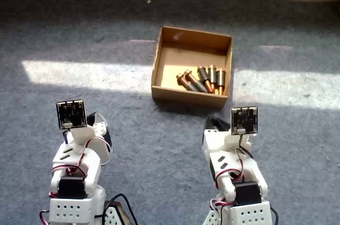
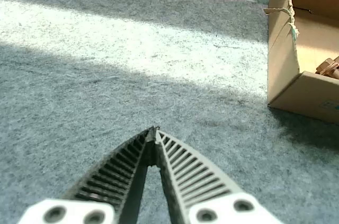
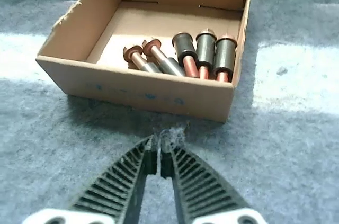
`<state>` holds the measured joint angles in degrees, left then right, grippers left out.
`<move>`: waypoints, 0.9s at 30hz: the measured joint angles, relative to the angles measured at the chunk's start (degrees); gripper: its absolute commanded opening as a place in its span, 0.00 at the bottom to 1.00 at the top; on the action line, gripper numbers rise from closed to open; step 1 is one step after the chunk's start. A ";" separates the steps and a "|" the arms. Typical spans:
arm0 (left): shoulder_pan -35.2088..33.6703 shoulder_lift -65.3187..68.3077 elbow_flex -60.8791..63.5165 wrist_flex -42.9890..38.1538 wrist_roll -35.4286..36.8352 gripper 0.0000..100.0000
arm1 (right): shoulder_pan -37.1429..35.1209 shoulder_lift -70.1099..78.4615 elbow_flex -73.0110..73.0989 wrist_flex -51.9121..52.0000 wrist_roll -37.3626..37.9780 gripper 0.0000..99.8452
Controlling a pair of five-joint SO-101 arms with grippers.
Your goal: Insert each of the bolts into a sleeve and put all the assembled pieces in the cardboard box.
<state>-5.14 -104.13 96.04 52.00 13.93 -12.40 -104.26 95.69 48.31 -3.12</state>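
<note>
The cardboard box sits on the grey carpeted surface just ahead of the right arm. In the right wrist view its near wall stands squarely in front of the right fingers. These are pressed together with nothing between them, held low over the surface and a little short of that wall.

The 5 assembled pieces lie on the box floor against the near wall. 3 dark-sleeved ones lie side by side, their long axes running from the near wall toward the far wall. The other 2 lie slanted beside them with their copper heads pointing away. In the high view the group sits in the box's near corner on the right arm's side.

The left fingers are also together and empty, low over bare carpet. The box lies well off toward the right arm's side, so the right arm is clearly the nearer of the 2.

With 5 pieces in the box, the task looks finished as far as these views tell. Any further reach into the box would fall to the right arm, going straight ahead over the near wall.
</note>
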 measured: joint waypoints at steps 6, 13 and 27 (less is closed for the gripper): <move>0.00 0.00 0.00 0.00 0.00 0.01 | 0.00 0.00 0.00 8.09 -3.69 0.01; 0.00 0.00 0.00 0.00 0.00 0.01 | 0.00 0.00 0.00 16.62 -5.71 0.01; 0.00 0.00 0.00 0.00 0.00 0.01 | 0.09 0.00 0.00 22.86 -5.71 0.01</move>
<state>-5.14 -104.13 96.04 52.00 13.93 -12.31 -104.26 95.69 71.16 -8.84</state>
